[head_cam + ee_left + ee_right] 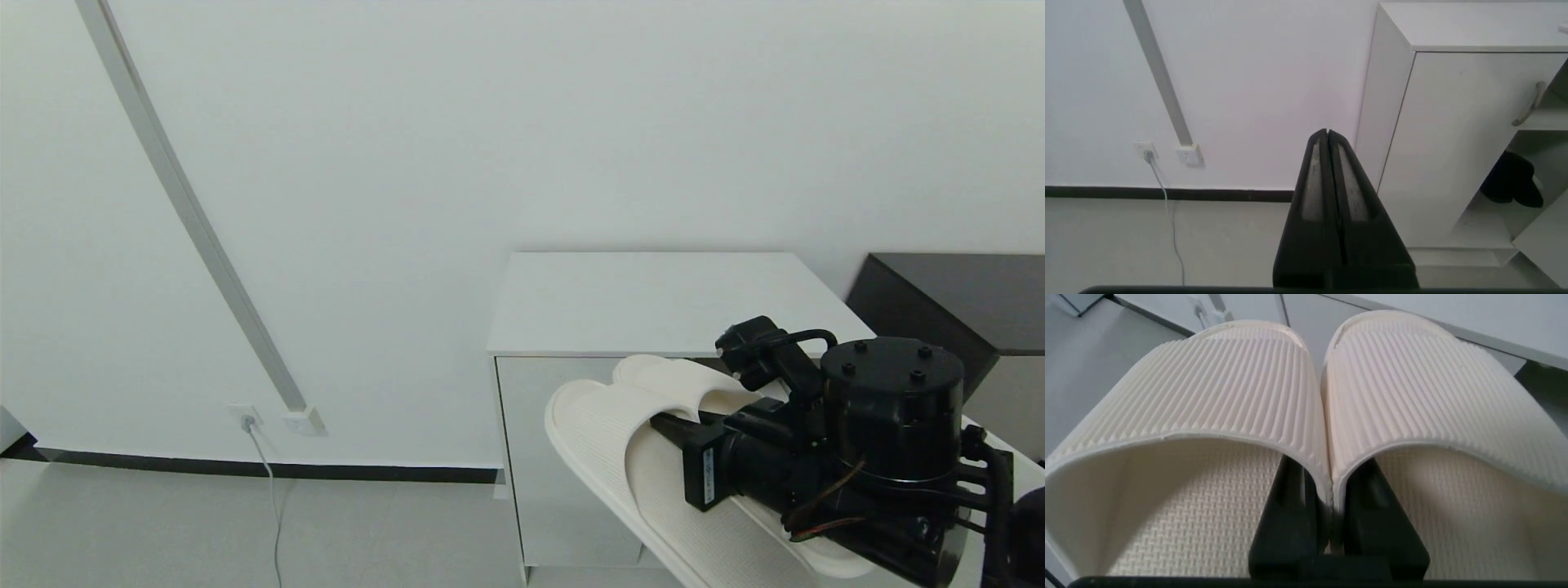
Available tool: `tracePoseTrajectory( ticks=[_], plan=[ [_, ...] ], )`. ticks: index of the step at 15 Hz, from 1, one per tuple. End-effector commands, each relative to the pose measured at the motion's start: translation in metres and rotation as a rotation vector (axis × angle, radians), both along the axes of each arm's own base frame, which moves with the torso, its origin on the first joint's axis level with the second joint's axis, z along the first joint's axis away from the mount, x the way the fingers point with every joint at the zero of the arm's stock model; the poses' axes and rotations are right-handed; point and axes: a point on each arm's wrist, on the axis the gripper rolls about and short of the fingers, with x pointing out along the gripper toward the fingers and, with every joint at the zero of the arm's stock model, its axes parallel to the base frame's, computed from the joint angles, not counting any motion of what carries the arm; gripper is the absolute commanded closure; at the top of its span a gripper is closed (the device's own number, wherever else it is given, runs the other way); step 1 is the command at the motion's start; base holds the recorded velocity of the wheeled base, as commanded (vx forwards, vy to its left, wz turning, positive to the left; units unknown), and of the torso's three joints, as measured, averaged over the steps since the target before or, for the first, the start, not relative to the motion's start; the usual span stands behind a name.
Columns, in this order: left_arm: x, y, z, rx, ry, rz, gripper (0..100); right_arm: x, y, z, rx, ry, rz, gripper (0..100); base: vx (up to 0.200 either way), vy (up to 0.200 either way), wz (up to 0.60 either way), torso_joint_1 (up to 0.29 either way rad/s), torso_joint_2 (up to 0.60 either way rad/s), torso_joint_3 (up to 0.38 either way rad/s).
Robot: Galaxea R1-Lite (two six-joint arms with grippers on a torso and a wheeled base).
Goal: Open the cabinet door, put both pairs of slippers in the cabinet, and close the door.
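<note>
No legible text (arm sticker (708,467) too small).

Cream slippers (1241,384) w/ ribbed tops & embossed insides; white cabinet (653,302); blk right fingers (1290,514).

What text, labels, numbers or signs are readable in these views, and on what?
No text can be read in any view.
One small white label on the right arm's black housing: print too small to read.
The cream slippers, white cabinet and wall socket: no markings seen.
</note>
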Motion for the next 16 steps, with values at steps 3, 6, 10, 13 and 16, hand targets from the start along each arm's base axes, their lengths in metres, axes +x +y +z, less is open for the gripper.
tracePoseTrajectory(
  ticks=[3,6,10,13,16],
  plan=[
    [0.0001,0.0000,0.0000,0.000,0.001,0.001,100,-0.0008,-0.0001,-0.0010,-0.002,0.003,0.002,100,0.000,0.000,0.00,0.000,0.00,0.000],
    [0.0001,0.0000,0.0000,0.000,0.001,0.001,100,-0.0005,0.0003,-0.0020,-0.007,0.005,0.002,100,0.000,0.000,0.00,0.000,0.00,0.000],
    [0.0001,0.0000,0.0000,0.000,0.001,0.001,100,-0.0011,0.0009,-0.0019,-0.008,0.003,0.006,100,0.000,-0.100,0.00,0.000,0.00,0.000],
    [0.0001,0.0000,0.0000,0.000,0.001,0.001,100,-0.0014,0.0005,-0.0018,-0.009,0.002,0.007,100,0.000,-0.200,0.00,0.002,0.00,0.001],
    [0.0001,0.0000,0.0000,0.000,0.001,0.001,100,-0.0015,0.0004,-0.0022,-0.010,0.003,0.007,100,0.000,-0.200,0.00,0.004,0.00,0.004]
  ],
)
